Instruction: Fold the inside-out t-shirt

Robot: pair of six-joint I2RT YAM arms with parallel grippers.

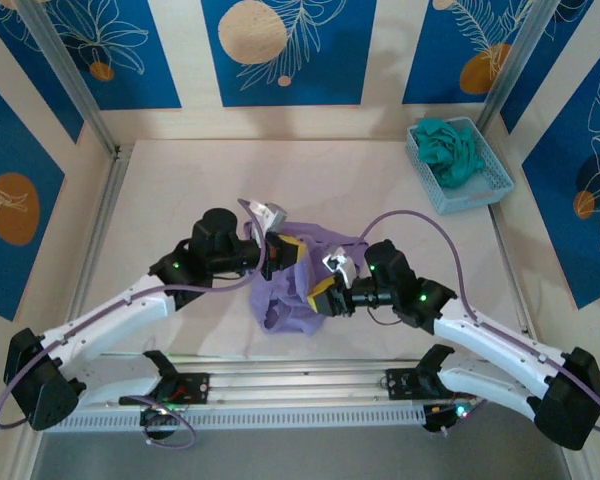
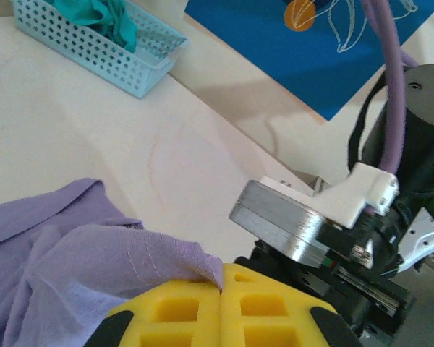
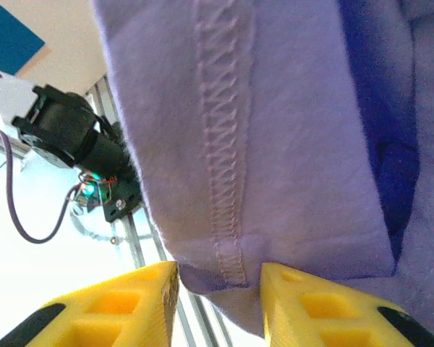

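Right wrist view: the inside-out t-shirt (image 3: 304, 144) hangs just beyond the right end effector (image 3: 218, 278), stitched seam (image 3: 220, 159) running straight out from its parted jaws; the left end effector (image 2: 222, 285) is clamped on a fold.

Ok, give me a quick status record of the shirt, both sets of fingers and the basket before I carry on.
t-shirt: lavender, bunched in a heap between the two arms, near the middle of the table, not folded yet
left fingers: shut, pinching an edge of the t-shirt
right fingers: open, stitched hem of the t-shirt hanging between them
basket: light blue, far right corner of the table, holds a teal garment
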